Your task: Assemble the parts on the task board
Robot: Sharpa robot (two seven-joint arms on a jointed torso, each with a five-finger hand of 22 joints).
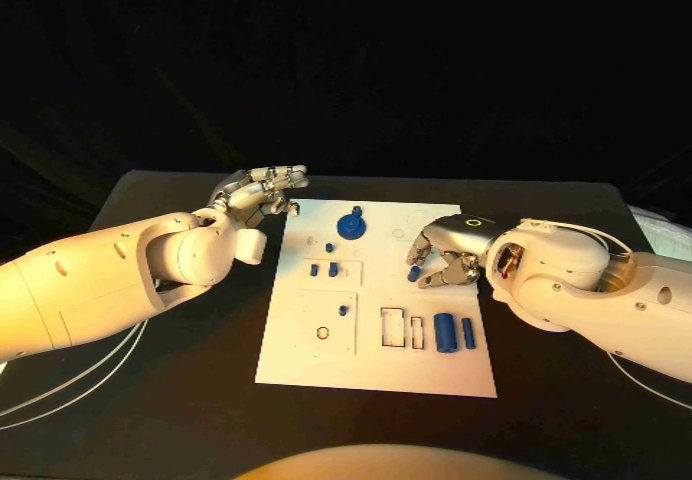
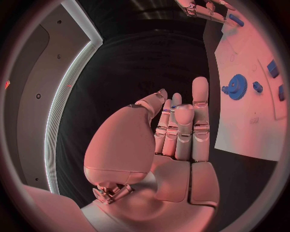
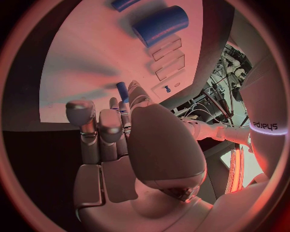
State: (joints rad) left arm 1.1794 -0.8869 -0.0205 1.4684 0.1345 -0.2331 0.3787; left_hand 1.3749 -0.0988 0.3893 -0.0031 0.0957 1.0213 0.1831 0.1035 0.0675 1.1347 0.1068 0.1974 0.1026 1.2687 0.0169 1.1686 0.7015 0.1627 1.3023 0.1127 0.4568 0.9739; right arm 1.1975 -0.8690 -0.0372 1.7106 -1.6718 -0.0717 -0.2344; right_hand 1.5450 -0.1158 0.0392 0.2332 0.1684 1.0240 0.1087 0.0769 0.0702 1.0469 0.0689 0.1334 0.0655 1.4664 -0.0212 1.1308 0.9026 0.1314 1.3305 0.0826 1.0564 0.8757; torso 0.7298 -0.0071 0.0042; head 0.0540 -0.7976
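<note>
1. Head view, near edge first: the white task board (image 1: 378, 345) lies flat in the middle of the black worktop (image 1: 188, 410). Its near part carries a square outline with small holes, and beside that some narrow rectangular slots.
2. Just beside those slots lie two blue cylinders (image 1: 446, 331), one thick and one thin, side by side on the board.
3. Farther up the board, small blue pegs (image 1: 325, 268) stand in a framed patch, and a blue gear (image 1: 351, 225) sits near the far edge.
4. On the board's right side the right hand (image 1: 440, 255) hangs over the surface, fingers curled downward, with a small blue part (image 1: 414, 272) at its fingertips — it appears pinched there.
5. At the board's far left corner the left hand (image 1: 260, 195) hovers with its fingers loosely spread, grasping nothing.
6. Left wrist view: the left hand (image 2: 175, 130) shows its palm and straight fingers, released and empty, over the dark worktop.
7. Beyond its fingers lies the board (image 2: 241, 125) with the blue gear (image 2: 236, 87) and small blue pieces beside it; the other hand's fingers (image 2: 205, 9) reach in at the far rim.
8. Right wrist view: the right hand (image 3: 130, 140) is bent toward the board (image 3: 91, 63), a blue part (image 3: 123, 90) showing at its fingertips — the contact itself is partly hidden.
9. Past the fingers lie the thick blue cylinder (image 3: 161, 25) and the rectangular slots.
</note>
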